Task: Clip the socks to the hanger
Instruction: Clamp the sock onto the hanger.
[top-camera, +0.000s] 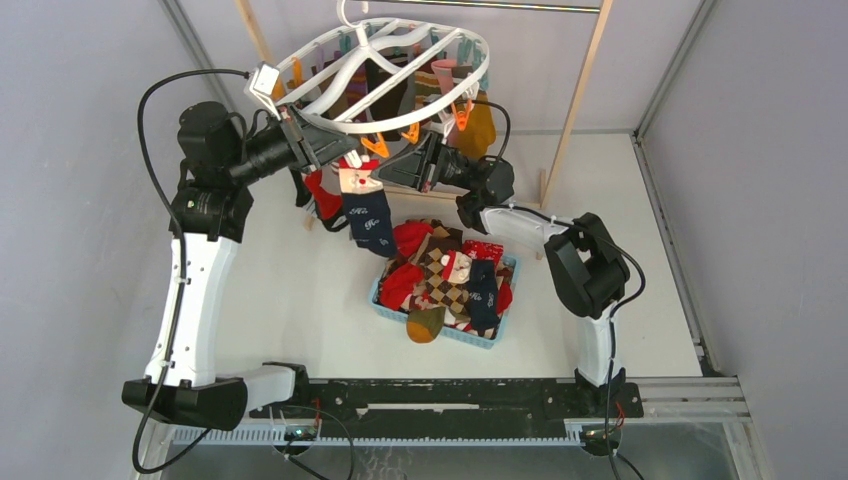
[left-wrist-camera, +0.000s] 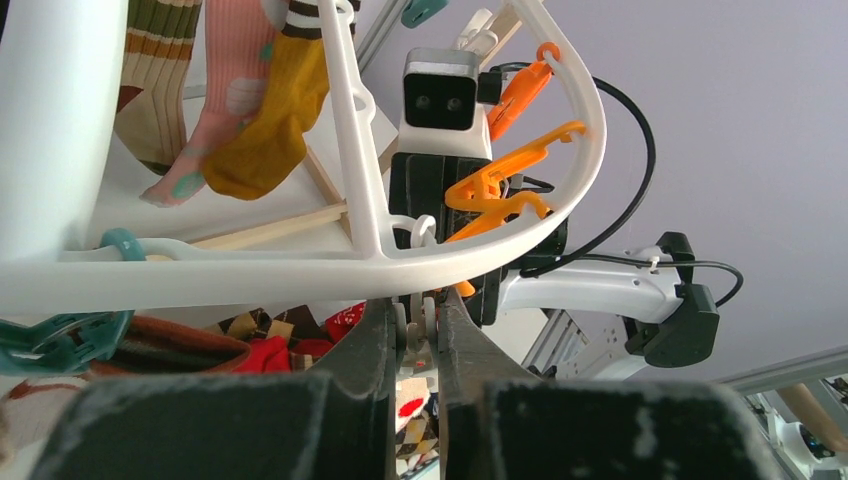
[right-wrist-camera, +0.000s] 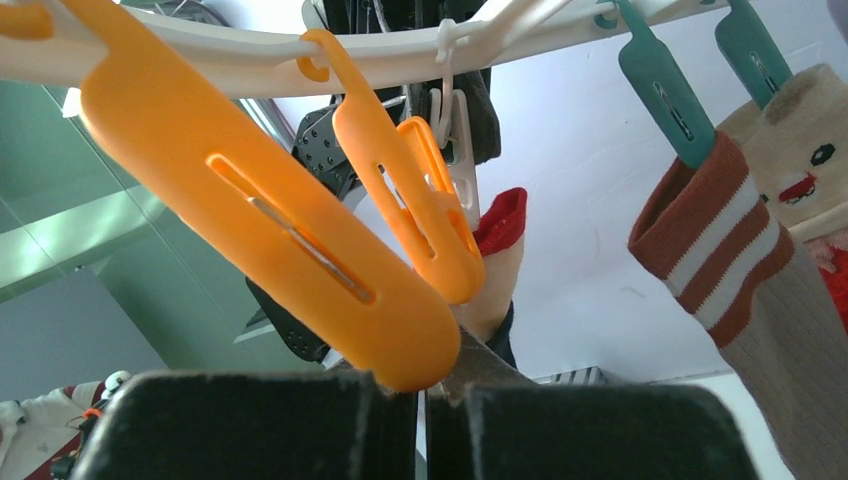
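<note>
Under the near rim of the hanger, left fingers are squeezed nearly together on a small white clip that dangles from the rim. A navy Santa sock hangs just below that spot on the hanger and is off the desk. Right fingers are up at the same rim, just to the right of the left ones, with only a thin slit between them. The tip of a big orange clip sits right at the slit; can't tell if it is pinched. A mustard sock and a pink sock hang from the hanger's far side, and a rust-striped sock is on a teal clip. The hanger itself hangs at the back of the desk, tilted. Below and in front of the hanger, a blue basket on the desk holds the remaining socks: red, argyle, navy.
</note>
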